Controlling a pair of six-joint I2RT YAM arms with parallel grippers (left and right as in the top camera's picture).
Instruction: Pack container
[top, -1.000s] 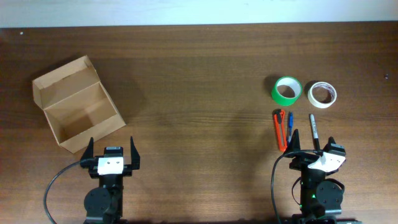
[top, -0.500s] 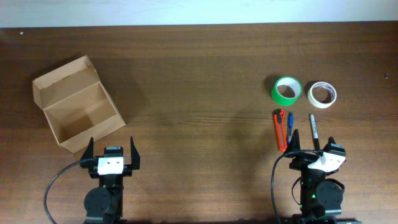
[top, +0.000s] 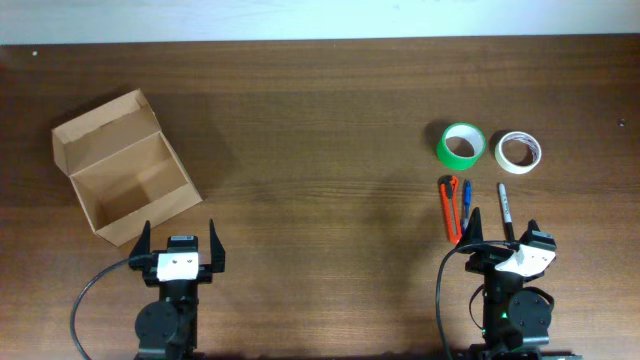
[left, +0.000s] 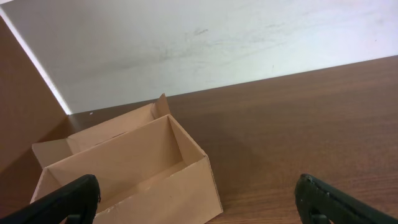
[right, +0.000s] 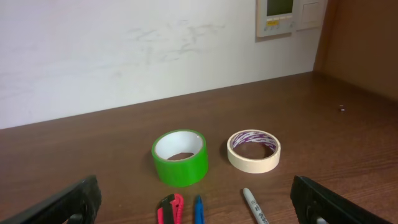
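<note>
Fingers on both arms stand spread wide with nothing between them. The left gripper (top: 177, 238) is parked at the near edge of the table (top: 320, 120), just beside the container (top: 130, 188). The right gripper (top: 505, 232) sits at the near edge too, just short of the pens.

The container sits at the left of the table, turned at an angle, its flap lid folded back and its inside bare. Everything to go in it lies well apart on the right: a green tape roll (right: 181, 169) beside a cream tape roll (right: 252, 160). Nearer the arm are a red cutter (top: 451, 208), a blue pen (top: 466, 200) and a black marker (top: 505, 208), side by side.

By my reckoning the packing hasn't begun — this is the first fetch. The right arm would need to reach forward and pinch low on one of the slim pieces, then carry it across to the box, or pass it to the left arm.
</note>
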